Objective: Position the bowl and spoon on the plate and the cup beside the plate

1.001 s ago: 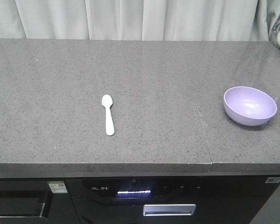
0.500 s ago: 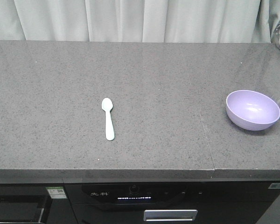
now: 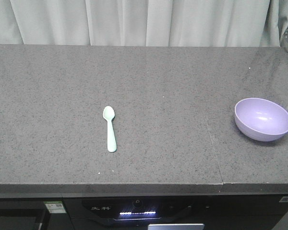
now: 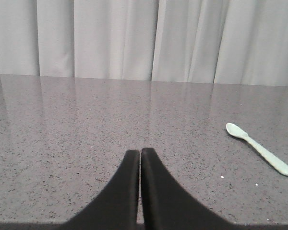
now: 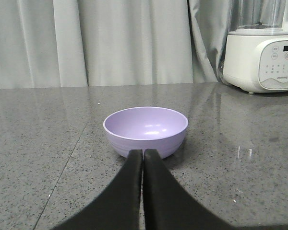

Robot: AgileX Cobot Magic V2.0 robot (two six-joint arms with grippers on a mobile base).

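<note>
Small round lavender plastic bowl (image 3: pixel 263 119) sitting empty on the grey speckled desk (image 3: pixel 173 76), pale mint plastic spoon (image 3: pixel 110 128) lying well apart.
Left fingers (image 4: pixel 131 165) and right fingers (image 5: pixel 133 165) both pressed together.

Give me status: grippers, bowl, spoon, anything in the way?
Both shut, empty: left gripper, right gripper facing the bowl. Bowl upright at right, spoon flat on the counter. No plate or cup in view. Nothing blocking either item.
</note>
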